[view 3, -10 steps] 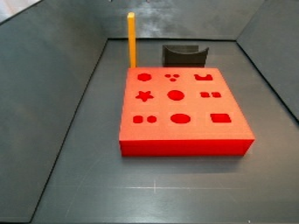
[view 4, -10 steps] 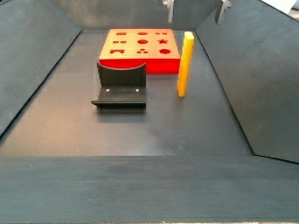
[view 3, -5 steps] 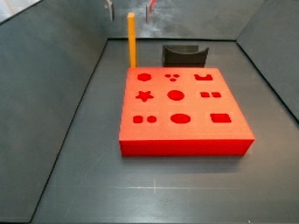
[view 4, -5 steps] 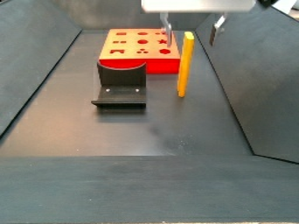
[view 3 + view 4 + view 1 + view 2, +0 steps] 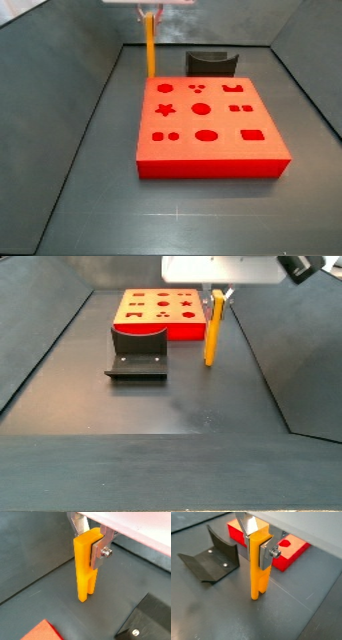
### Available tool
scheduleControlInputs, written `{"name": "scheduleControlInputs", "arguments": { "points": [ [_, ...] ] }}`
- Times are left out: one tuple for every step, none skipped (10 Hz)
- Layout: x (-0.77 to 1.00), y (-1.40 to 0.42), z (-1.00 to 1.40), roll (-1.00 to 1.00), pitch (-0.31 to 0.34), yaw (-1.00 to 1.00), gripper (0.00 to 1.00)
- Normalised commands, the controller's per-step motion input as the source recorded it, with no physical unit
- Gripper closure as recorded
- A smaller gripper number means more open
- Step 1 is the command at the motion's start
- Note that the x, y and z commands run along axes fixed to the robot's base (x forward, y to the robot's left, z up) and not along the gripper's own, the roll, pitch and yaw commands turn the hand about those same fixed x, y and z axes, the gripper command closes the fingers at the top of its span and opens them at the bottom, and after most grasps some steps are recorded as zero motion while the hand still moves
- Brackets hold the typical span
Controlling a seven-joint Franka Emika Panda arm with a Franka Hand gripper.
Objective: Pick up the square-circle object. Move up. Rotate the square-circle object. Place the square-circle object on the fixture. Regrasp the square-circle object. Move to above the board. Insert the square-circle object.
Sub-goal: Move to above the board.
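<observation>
Both side views are set high, from opposite ends, sharing the board (image 5: 211, 125) and fixture (image 5: 138, 356). In both wrist views the gripper (image 5: 91, 538) is seen close, downward.

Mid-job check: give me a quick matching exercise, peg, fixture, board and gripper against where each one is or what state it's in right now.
Things:
1. peg
2. fixture
3. board
4. gripper

States:
A. lying flat, holes all empty
B. upright on the floor, top between the jaws
C. at the peg's top, jaws either side
D. unoccupied, beside the board

Pairs: 1-B, 2-D, 3-A, 4-C
</observation>
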Motion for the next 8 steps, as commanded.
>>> {"name": "scheduleControlInputs", "arguments": {
  "points": [
    [-0.07, 0.09, 1.0, -0.12, -0.039, 0.2, 1.0],
    [-0.07, 0.08, 1.0, -0.12, -0.022, 0.14, 1.0],
    [-0.06, 0.08, 1.0, -0.12, 0.004, 0.09, 1.0],
    [-0.06, 0.07, 1.0, -0.12, 0.015, 0.07, 1.0],
    [-0.05, 0.07, 1.0, -0.12, 0.03, 0.05, 1.0],
    [-0.04, 0.07, 1.0, -0.11, 0.048, 0.04, 1.0],
    [-0.03, 0.06, 1.0, -0.11, 0.062, 0.03, 1.0],
    [-0.03, 0.06, 1.0, -0.11, 0.068, 0.02, 1.0]
  ]
}}
